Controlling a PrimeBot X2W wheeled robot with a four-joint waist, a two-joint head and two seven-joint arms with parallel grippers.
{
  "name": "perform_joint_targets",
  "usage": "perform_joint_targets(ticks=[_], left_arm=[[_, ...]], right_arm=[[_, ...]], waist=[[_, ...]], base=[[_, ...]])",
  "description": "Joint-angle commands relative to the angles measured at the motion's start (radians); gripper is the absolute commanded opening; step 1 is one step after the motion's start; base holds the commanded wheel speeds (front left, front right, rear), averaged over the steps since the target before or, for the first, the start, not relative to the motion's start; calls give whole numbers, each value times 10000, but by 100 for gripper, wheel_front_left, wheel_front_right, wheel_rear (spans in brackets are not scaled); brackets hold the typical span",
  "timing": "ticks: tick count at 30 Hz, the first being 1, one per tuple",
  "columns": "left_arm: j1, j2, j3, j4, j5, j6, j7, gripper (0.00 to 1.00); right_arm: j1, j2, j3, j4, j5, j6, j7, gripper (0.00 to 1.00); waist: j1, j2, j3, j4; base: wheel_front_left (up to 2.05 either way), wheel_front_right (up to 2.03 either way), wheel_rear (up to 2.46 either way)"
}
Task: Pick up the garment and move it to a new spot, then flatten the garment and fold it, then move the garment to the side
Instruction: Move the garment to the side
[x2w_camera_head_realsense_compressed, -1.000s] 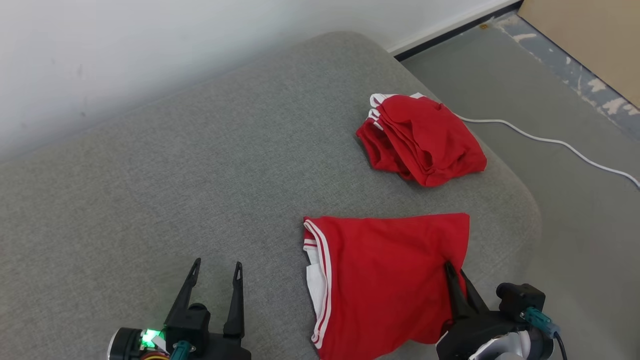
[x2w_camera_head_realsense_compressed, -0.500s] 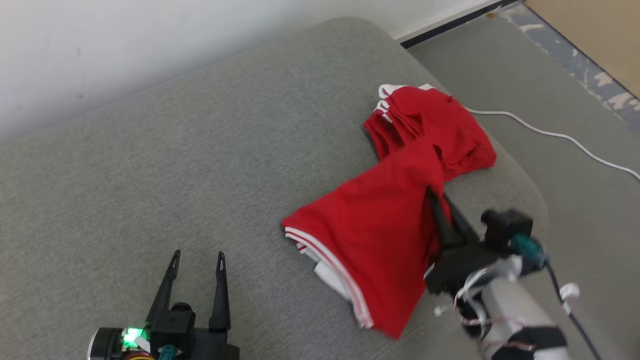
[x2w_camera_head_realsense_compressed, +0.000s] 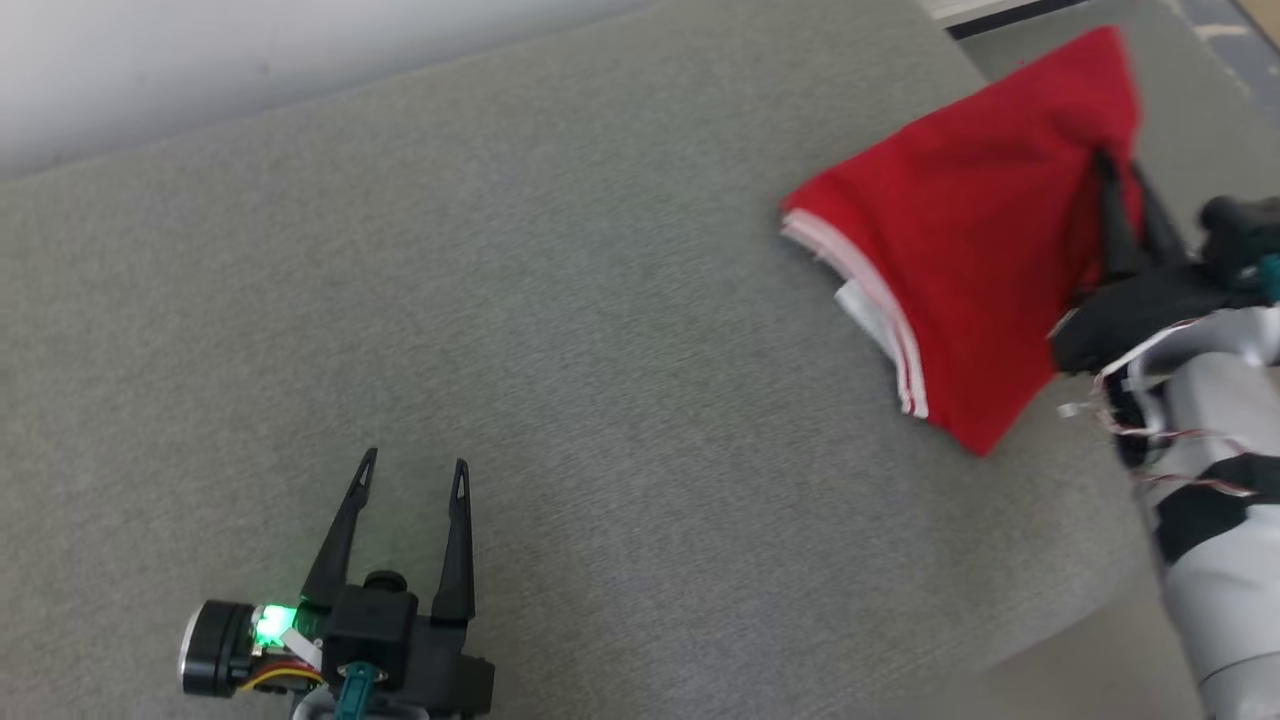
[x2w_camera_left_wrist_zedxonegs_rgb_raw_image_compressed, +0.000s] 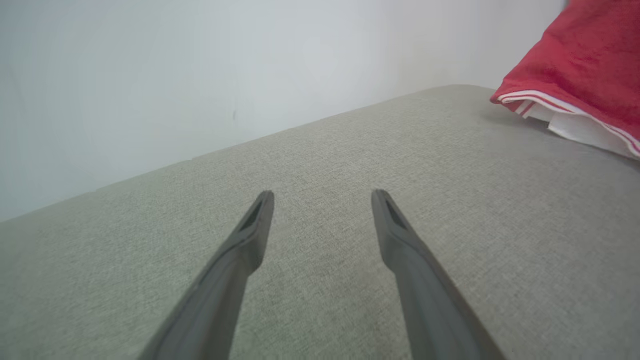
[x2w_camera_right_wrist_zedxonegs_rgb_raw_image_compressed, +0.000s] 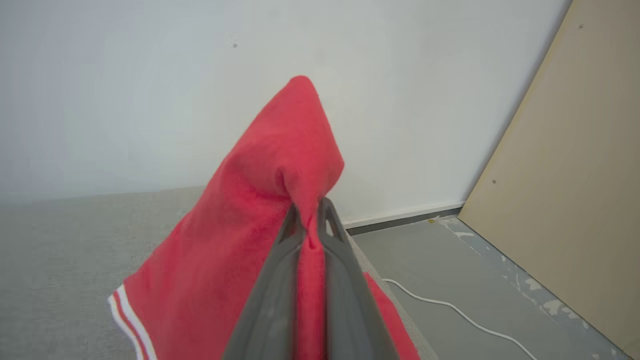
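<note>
A grey upholstered cushion (x2w_camera_head_realsense_compressed: 600, 350) sits against a pale wall. The right hand (x2w_camera_head_realsense_compressed: 1115, 165) has its two dark fingers pressed together on a pinch of red cloth. From that pinch the garment (x2w_camera_head_realsense_compressed: 960, 270) hangs in a loose cone at the far right end of the cushion, with its white-striped hem lowest.

A second ago the garment lay folded flat near the cushion's front edge, with the same fingers at its right border. Half a second ago it was rising and sliding toward the back corner. It is now hoisted well up. The head camera has also swung, so part of the apparent shift is not the cloth's own. The right wrist view shows the fabric peaking above the right hand (x2w_camera_right_wrist_zedxonegs_rgb_raw_image_compressed: 310, 215), with floor and a white cable (x2w_camera_right_wrist_zedxonegs_rgb_raw_image_compressed: 450, 310) beyond.

Whether the hem still brushes the cushion cannot be told.

The left hand (x2w_camera_head_realsense_compressed: 415, 462) is spread and empty, low over the bare cushion, as before.

This looks like the final carry to the side. The fold has probably slackened while hanging.
</note>
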Motion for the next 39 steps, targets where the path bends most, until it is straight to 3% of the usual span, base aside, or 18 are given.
perform_joint_targets(ticks=[1, 8, 9, 10, 11, 16, 19, 32, 39], left_arm=[[-203, 112, -72, -81, 96, 92, -29, 100], [-402, 376, -368, -167, 18, 363, -29, 100], [-418, 405, -392, -180, -7, 407, -29, 100], [-433, 427, -417, -192, -39, 441, -29, 100], [-440, 452, -441, -202, -63, 458, -29, 100], [-484, 526, -468, -210, -176, 600, -29, 100], [-456, 546, -492, -178, -240, 688, -29, 100], [7, 441, -132, 6, -611, 935, -29, 100], [530, 302, 374, 58, -775, 946, -29, 100]], right_arm=[[-244, -154, -463, 292, -301, -28, -9, 0], [-626, -906, -2848, 1389, -1921, -30, -9, 0], [-612, -972, -3231, 1499, -2232, -30, -9, 25], [-600, -1028, -3611, 1678, -2582, -30, -8, 79], [-619, -1019, -4034, 1787, -2864, -28, -9, 100], [-604, -657, -5305, 1350, -3924, -28, -8, 100], [-517, -260, -5517, 750, -4232, -28, -9, 100], [1692, 1149, -2659, -2331, -1794, -30, -9, 100], [3403, 1581, -1954, -3135, -792, -28, -9, 100]], waist=[[-1, -1, 587, 610], [-1, -1, 858, 982], [-1, -1, 868, 1004], [-1, -1, 876, 1026], [-1, -1, 877, 1042], [-1, -1, 853, 1067], [-1, -1, 781, 1027], [-1, -1, 12, 1068], [-1, -1, -635, 1456]], base=[[0, 0, 0], [0, 0, 0], [0, 0, 0], [0, 0, 0], [0, 0, 0], [0, 0, 0], [0, 0, 0], [0, 0, 0], [0, 0, 0]])
